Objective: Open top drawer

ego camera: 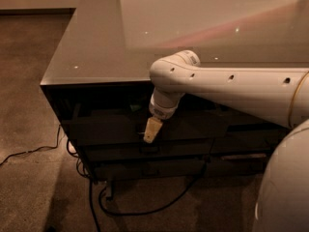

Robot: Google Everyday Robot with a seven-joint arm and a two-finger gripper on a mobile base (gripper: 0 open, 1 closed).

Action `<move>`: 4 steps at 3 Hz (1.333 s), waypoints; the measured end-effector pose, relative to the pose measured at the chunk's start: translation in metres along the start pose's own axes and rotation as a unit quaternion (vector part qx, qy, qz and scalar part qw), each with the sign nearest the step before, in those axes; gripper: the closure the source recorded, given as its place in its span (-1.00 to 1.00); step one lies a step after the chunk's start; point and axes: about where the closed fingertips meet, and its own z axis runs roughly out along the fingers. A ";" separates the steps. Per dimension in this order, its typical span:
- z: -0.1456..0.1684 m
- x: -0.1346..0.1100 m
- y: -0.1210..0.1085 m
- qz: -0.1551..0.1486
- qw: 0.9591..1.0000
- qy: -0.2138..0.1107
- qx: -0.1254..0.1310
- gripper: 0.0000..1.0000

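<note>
Far to the left of the gripper (151,131), a thin cable (24,153) trails over the bare floor. Up and to the left of the gripper, the cabinet's glossy surface (96,52) ends at its front edge. Just beneath that edge sits the top drawer (106,128). Its tall dark front runs out to both sides of the gripper, which hangs tip-down against the middle of it. Whether the gripper is clenched on the pull or released cannot be told, because the pull is lost in the dark right at the tip. A dark gap shows between the drawer's top edge and the surface, so the drawer may already be out a little.

Directly below the gripper lie the two shallower drawer fronts (145,152), and under them a thick cable (145,209) loops on the floor. The white arm (231,83) reaches away to the right toward the robot's body (285,187).

The task is to pull the drawer out. To do it well, draw straight back, square to the front and level. Any sideways or downward drift could twist the drawer on its runners or slip the hold off the small pull. Keep the wrist clear of the overhanging edge above.
</note>
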 end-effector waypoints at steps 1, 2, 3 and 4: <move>0.019 0.010 0.017 0.000 1.000 0.020 -0.012 -1.00; 0.035 0.026 0.030 0.005 0.999 0.041 -0.026 -1.00; 0.033 0.025 0.030 0.005 0.999 0.041 -0.026 -0.63; 0.035 0.032 0.034 0.007 0.998 0.051 -0.030 -0.16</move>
